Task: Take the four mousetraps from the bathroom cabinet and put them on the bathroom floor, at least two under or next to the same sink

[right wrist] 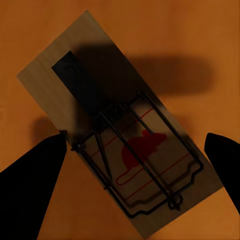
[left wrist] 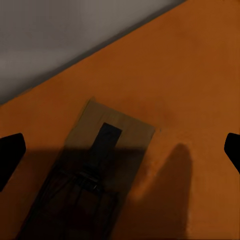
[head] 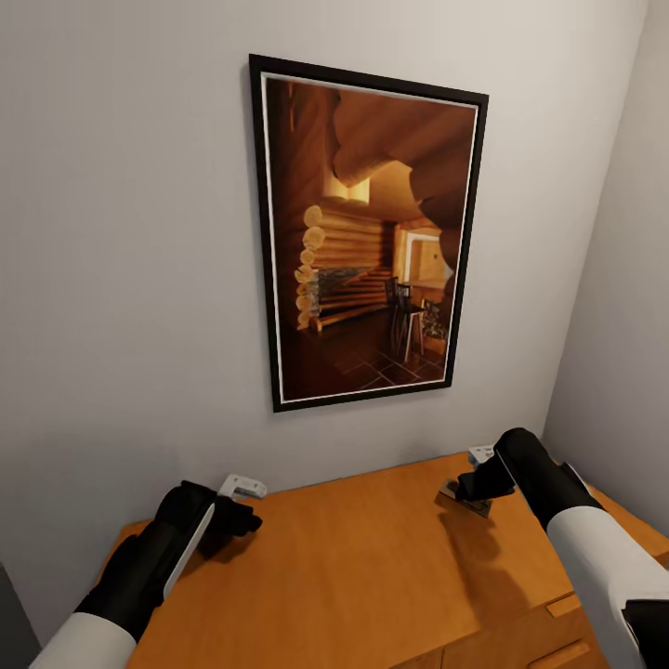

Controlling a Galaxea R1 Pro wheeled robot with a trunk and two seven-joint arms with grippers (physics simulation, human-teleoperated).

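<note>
- I'm parked at the cabinet (head: 372,548), head cam looking down on its top, framed picture (head: 367,232) on the wall behind.
- Right gripper (head: 462,491) hangs over the far right of the top. Wrist cam: fingers spread wide, nothing held, a trap (right wrist: 120,127) lying flat on the wood betw. them.
- That trap's long axis runs diagonally across the line betw. the fingers, so the jaws would meet its long edges at a slant. I'd judge a bit of wrist roll is needed to square up before closing.
- Left gripper (head: 243,506) sits over the far left of the top, near the wall. Also open & empty; both fingertips show at the edges of its wrist cam.
- A 2nd trap (left wrist: 87,175) lies under the left gripper, partly in its shadow, long axis running roughly along the gripper's line of sight.
- Each arm has its own trap right below it, so neither needs to reach across.
- Other two traps: can't see them from here.
- Floor & sink not yet in play.
</note>
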